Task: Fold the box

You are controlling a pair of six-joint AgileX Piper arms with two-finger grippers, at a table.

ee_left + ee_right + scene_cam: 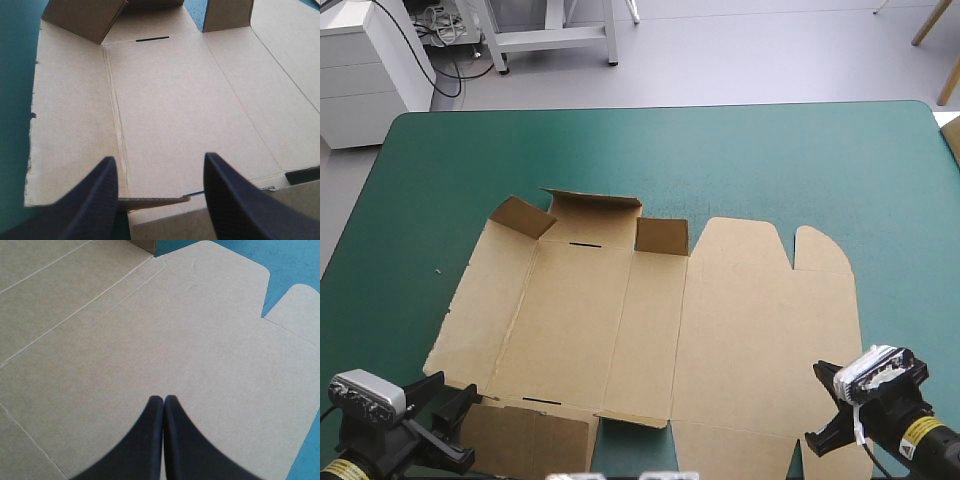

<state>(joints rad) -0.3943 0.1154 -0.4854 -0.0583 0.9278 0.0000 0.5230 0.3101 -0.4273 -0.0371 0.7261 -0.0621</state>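
Box [580, 320] is lying mostly flat, middle to lower part of the high view, on the teal-green cover [740, 160]. The three flaps [592, 215] along its far edge are standing up. Left gripper [159, 157], lower left of the frame, has its fingers spread wide over the box's near edge, gripping nothing. Right gripper [163, 397], lower right, is pinched to a point above the flat lid panel [760, 320].

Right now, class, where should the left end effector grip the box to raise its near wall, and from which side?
Probably the near flap's free edge, approached from the table's near side: it sits slightly lifted, within the open left end effector.
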